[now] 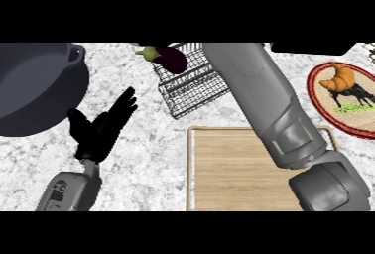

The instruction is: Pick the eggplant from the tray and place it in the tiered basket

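Eggplant (168, 57) sits at the top of the head view, on or just over the upper rim of the wire tiered basket (192, 82); whether it rests on the wires or is still carried, cannot tell. Dark purple body, green stem end pointing left. It is off the wooden tray (219, 168), which lies near the lower middle, well apart from it.

Right forearm (275, 114) runs from lower right diagonally up across the tray and basket to the top edge. Right hand itself not visible: cut off at the top or hidden behind the forearm, so its fingers cannot be judged.

Left hand (99, 130) shows at lower left on the marble surface (147, 163), fingers straight and spread, pointing up-right, holding nothing. Resting, not part of the move.

Other items: dark pan (36, 87) at upper left, oval plate (344, 94) with a croissant (338, 79) at right. Both apart from the basket.

Step judged: placement stage, pick from the tray looks done, eggplant at the basket. Nearly complete.

Next move likely calls for: making sure the eggplant settles inside a tier rather than balancing on the rim, then letting go and drawing the right arm back without snagging the wires. Risk: rounded body could roll off the rim toward the pan side.
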`<state>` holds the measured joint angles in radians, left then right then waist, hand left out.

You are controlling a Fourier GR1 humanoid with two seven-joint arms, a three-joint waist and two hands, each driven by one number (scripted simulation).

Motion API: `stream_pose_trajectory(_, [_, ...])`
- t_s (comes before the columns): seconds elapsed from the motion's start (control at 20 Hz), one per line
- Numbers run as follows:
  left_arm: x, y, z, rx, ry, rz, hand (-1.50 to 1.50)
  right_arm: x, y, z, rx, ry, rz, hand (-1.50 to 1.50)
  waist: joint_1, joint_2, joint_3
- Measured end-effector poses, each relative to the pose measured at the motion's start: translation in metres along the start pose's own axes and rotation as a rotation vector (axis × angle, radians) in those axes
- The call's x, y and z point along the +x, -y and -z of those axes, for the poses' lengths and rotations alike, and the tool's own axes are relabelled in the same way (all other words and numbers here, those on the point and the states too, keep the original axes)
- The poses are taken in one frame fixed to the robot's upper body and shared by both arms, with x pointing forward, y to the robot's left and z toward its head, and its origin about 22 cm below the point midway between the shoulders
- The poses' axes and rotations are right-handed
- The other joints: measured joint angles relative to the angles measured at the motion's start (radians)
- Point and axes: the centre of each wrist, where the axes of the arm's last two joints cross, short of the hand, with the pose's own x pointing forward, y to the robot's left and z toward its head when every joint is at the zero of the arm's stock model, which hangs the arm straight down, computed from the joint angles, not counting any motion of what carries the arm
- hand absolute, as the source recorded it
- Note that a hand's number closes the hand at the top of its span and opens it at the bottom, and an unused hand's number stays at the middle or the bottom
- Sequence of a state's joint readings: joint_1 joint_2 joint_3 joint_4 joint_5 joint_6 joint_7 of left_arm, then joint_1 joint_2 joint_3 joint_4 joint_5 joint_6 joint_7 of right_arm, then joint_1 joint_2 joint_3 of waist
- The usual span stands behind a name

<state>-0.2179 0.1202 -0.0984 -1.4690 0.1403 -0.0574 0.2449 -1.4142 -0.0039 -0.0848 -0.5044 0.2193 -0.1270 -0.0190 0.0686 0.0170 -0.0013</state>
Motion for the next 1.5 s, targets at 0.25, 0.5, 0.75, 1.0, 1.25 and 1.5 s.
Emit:
stream_pose_trajectory(0.25, [0.001,0.0,0.0,0.012,-0.008,-0.003,0.0,0.012,-0.002,0.006,-0.127,0.046,0.023,-1.5,-0.012,-0.004,0.0])
stream_pose_trajectory(0.5, [-0.004,-0.001,-0.005,0.032,-0.01,-0.009,0.0,0.009,0.024,0.008,-0.276,-0.026,0.113,-1.5,-0.034,-0.009,0.0])
stream_pose_trajectory(0.75, [-0.01,-0.011,-0.008,0.057,-0.013,-0.009,0.0,-0.023,0.086,-0.002,-0.344,-0.109,0.106,-1.5,-0.057,-0.013,0.001])
stream_pose_trajectory(1.0, [-0.014,-0.005,-0.012,0.068,-0.02,-0.021,0.0,-0.057,0.164,-0.032,-0.3,-0.132,0.081,-1.5,-0.073,-0.018,0.002])
stream_pose_trajectory(1.25, [-0.015,-0.009,-0.012,0.077,-0.02,-0.02,0.0,-0.075,0.245,-0.075,-0.202,-0.129,0.041,-1.5,-0.08,-0.019,0.002])
stream_pose_trajectory(1.5, [-0.011,-0.008,-0.009,0.076,-0.014,-0.02,0.0,-0.086,0.322,-0.133,-0.159,-0.138,0.029,-1.5,-0.075,-0.016,0.002])
